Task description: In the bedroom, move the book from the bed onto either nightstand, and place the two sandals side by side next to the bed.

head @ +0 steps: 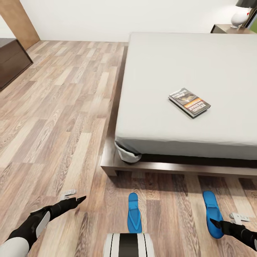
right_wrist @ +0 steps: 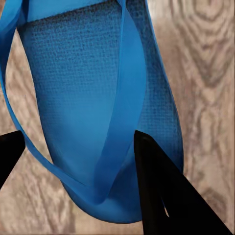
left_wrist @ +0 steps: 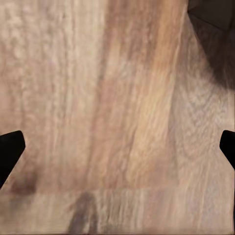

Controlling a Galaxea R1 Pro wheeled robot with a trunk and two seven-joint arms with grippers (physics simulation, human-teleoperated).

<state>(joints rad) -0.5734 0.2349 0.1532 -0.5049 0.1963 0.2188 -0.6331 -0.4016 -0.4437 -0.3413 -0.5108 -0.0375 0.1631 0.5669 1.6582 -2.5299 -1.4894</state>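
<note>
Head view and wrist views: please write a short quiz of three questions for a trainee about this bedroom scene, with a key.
1. True or false: the book lies on the bed.
2. How many sandals lie on the floor? A) one B) two C) three
3. Fill in: the right gripper is holding the ____ sandal.

Key:
1. True.
2. A: only the left sandal; the right one is held.
3. Right. The left gripper is open over bare floor.

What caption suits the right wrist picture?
Right gripper holding a blue sandal above the wood floor.
</note>
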